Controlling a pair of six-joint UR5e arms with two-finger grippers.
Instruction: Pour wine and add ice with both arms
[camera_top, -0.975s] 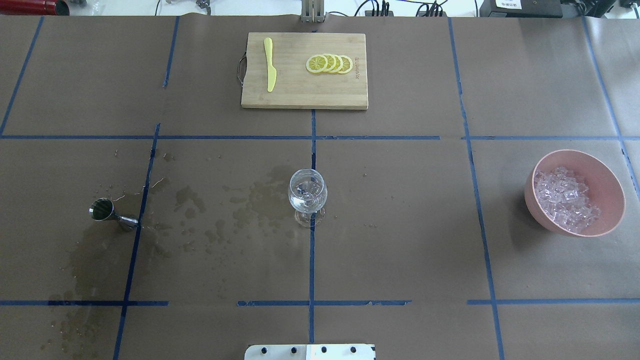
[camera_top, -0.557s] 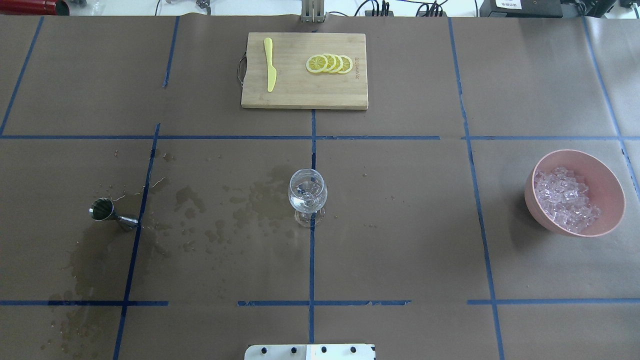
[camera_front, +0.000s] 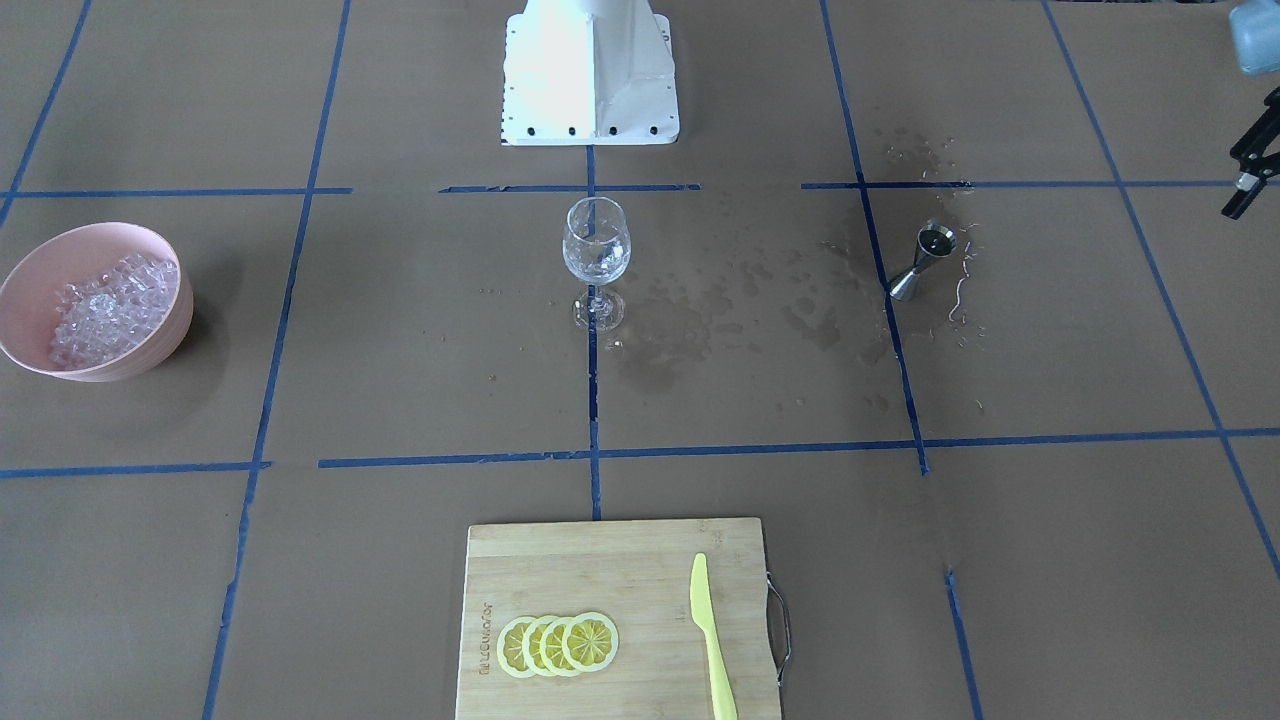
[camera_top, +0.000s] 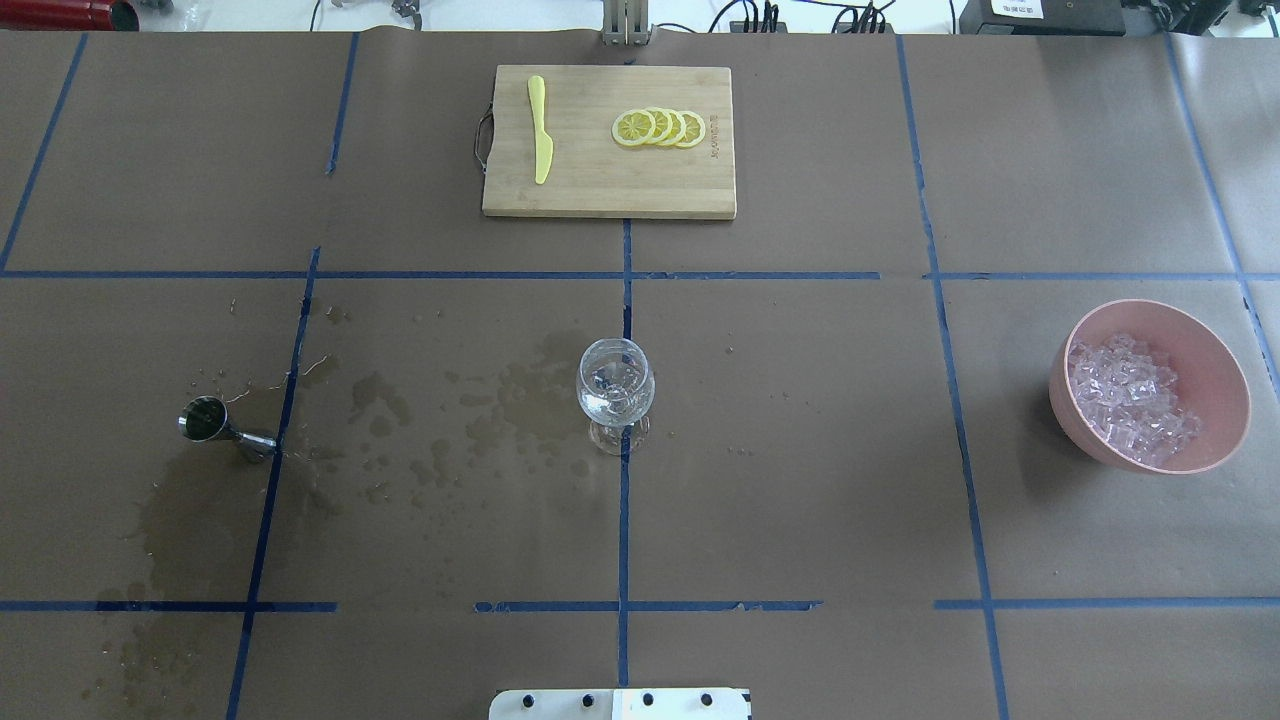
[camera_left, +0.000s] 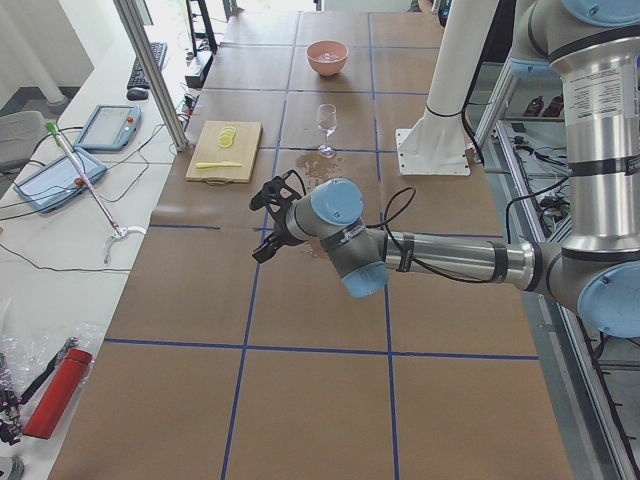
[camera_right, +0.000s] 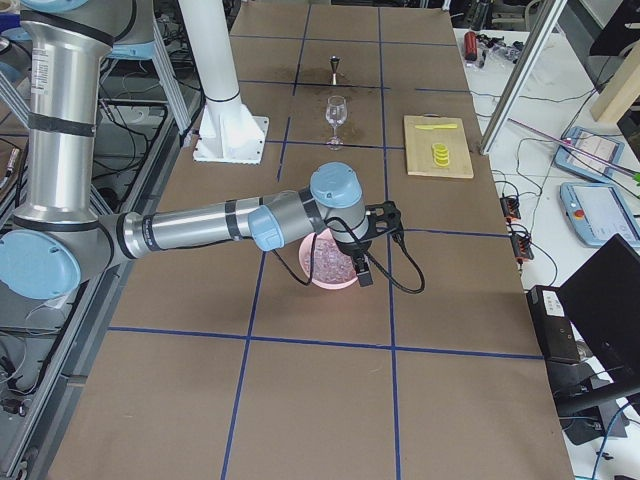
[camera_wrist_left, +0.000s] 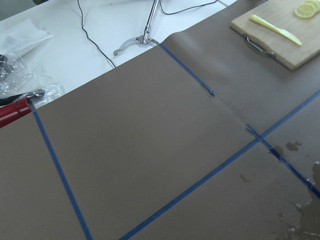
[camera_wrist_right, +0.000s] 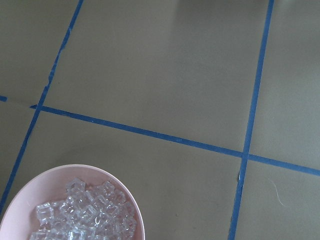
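A wine glass (camera_top: 616, 390) stands at the table's middle with a little clear wine in it; it also shows in the front view (camera_front: 596, 245). A steel jigger (camera_top: 215, 425) stands upright at the left among wet stains. A pink bowl (camera_top: 1215, 340) at the right holds a heap of clear ice (camera_top: 1130, 400), also seen in the right wrist view (camera_wrist_right: 85, 215). My left gripper (camera_left: 257, 230) hangs high beyond the jigger's side, its jaws spread and empty; its edge shows in the front view (camera_front: 1232, 185). My right gripper (camera_right: 360, 260) hovers above the bowl (camera_right: 325, 272); it is open and empty.
A wooden cutting board (camera_top: 600, 190) at the far middle carries lemon slices (camera_top: 660, 127) and a yellow knife (camera_top: 540, 130). Wet patches (camera_top: 420, 420) spread between jigger and glass. The white robot base (camera_front: 590, 70) is at the near edge.
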